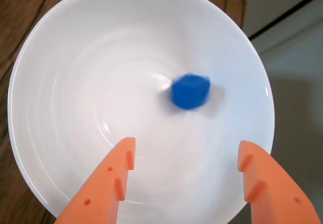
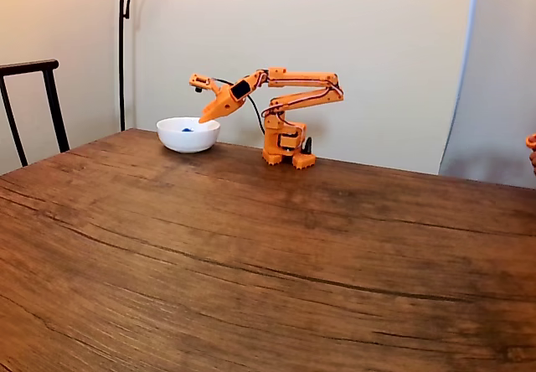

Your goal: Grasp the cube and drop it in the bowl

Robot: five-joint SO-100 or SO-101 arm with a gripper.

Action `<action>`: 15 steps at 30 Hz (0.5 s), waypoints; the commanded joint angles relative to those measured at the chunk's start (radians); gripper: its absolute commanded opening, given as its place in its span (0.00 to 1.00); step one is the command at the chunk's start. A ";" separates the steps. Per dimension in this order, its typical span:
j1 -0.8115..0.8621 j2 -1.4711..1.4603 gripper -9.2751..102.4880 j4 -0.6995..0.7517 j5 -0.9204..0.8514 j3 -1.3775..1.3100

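The cube (image 1: 190,91) lies inside the bowl (image 1: 60,57), on the white inner floor a little right of the bowl's centre in the wrist view. Its edges look smeared there, so its exact tilt cannot be told. The gripper (image 1: 189,158) hangs above the bowl with its two orange fingers (image 1: 108,183) partly open and nothing between them; the cube sits apart from both fingers, just beyond the gap between their tips.

In the fixed view the bowl (image 2: 188,134) stands on the far side of the wooden table (image 2: 268,255), near the table's back edge, and a small blue speck, the cube (image 2: 187,129), shows over the bowl's rim. The gripper (image 2: 201,105) is held over the bowl's right side, pointing down and to the left, and the orange arm (image 2: 289,95) reaches to it from its base, which stands on the table to the right of the bowl. A dark chair (image 2: 33,104) stands to the left of the bowl, past the table's edge, and a thin dark pole (image 2: 122,45) rises behind the bowl against the pale wall.
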 commanded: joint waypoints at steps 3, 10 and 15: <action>-0.083 0.021 0.33 0.055 -0.051 -0.087; -0.302 0.025 0.33 0.259 -0.097 -0.293; -0.499 0.025 0.27 0.400 -0.126 -0.426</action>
